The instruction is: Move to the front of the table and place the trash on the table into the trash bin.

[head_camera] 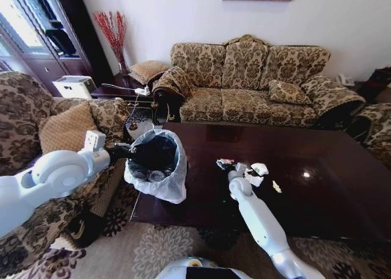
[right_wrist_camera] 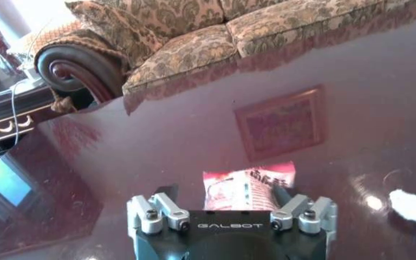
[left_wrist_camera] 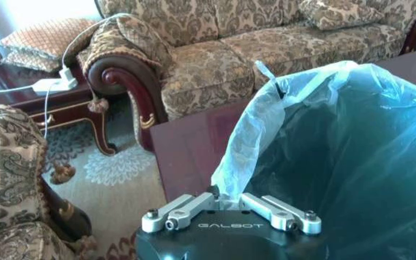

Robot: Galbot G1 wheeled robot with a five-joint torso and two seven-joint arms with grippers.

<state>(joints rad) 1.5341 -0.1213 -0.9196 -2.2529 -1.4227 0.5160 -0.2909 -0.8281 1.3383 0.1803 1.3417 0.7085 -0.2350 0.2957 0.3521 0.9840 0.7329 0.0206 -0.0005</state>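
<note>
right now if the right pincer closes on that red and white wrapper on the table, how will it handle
The wrapper looks thin and crinkled, so it is probably floppy and very light. It lies flat on the glossy table, so it may slide rather than lift. The right pincer stands open around it; its fingers would likely crumple it.

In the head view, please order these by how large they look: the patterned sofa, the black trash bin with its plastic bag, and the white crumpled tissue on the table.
1. Patterned beige three-seat sofa, largest though farthest away.
2. Round black trash bin with whitish plastic bag.
3. White crumpled paper tissue on the glossy dark wooden table, clearly smallest.
</note>
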